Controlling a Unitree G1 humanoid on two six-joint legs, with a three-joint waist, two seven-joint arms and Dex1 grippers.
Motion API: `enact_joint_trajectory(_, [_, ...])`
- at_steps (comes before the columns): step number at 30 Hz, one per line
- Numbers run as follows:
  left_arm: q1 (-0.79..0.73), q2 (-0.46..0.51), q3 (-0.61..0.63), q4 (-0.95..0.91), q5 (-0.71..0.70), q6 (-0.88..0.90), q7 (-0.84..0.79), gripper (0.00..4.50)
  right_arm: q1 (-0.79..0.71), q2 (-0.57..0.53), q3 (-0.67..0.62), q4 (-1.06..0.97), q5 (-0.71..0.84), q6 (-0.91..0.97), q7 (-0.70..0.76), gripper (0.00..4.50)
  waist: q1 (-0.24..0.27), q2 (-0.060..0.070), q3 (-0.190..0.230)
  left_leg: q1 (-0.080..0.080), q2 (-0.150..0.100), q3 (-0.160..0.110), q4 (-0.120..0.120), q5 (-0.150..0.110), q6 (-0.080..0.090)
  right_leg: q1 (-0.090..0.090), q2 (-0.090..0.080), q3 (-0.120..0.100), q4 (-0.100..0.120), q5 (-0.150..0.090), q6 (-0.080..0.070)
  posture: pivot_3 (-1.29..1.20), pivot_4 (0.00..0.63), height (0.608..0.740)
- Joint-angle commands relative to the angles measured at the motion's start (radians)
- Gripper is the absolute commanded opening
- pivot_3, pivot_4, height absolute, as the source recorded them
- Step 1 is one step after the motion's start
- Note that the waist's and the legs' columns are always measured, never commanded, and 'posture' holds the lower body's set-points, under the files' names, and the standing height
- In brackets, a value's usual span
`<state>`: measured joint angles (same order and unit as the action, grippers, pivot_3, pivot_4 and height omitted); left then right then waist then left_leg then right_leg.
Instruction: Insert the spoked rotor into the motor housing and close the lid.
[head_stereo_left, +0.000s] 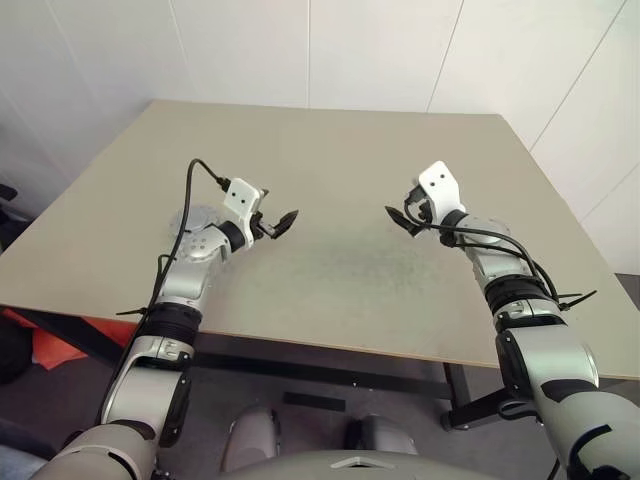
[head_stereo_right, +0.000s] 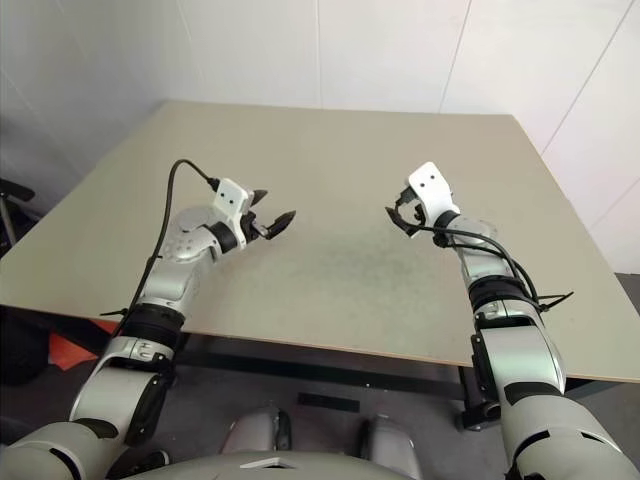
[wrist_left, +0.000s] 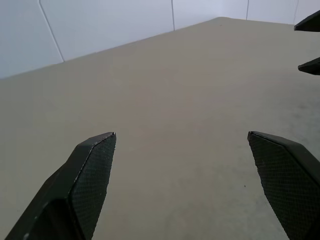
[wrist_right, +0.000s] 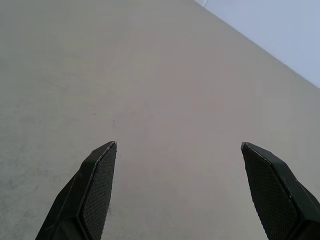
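Nearest, the left end effector (head_stereo_left: 278, 210) and right end effector (head_stereo_left: 400, 212) both hover with fingers apart and empty above the beige tabletop (head_stereo_left: 340, 270), while a grey round part (head_stereo_left: 192, 216) lies largely hidden behind the left wrist, its identity undeterminable.

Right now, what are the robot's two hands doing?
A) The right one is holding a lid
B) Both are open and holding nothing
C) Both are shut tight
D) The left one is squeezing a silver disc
B: the left hand and the right hand both have their black fingers spread apart over the table, with nothing between them.
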<state>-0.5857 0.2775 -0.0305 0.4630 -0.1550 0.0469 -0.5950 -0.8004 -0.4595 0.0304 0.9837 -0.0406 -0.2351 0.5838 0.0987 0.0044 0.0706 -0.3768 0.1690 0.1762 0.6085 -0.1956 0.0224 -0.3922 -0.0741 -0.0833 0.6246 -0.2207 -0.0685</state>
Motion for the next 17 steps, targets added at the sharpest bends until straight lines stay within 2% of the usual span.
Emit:
enact_joint_trajectory(1, [-0.023,0.003,0.018,-0.019,0.003,-0.021,0.014,4.47,-0.015,-0.001,-0.009,-0.009,-0.004,-0.019,-0.013,4.5,0.0,0.0,0.0,0.0,0.0,0.0,0.0,0.0,0.0,0.0,0.0,0.0,0.0,0.0,0.0,0.0,0.0,0.74])
enact_joint_trajectory(17, [-0.022,-0.003,0.025,-0.025,-0.003,-0.02,0.039,4.47,-0.02,-0.002,-0.01,-0.003,-0.012,-0.016,-0.014,4.5,0.0,0.0,0.0,0.0,0.0,0.0,0.0,0.0,0.0,0.0,0.0,0.0,0.0,0.0,0.0,0.0,0.0,0.74])
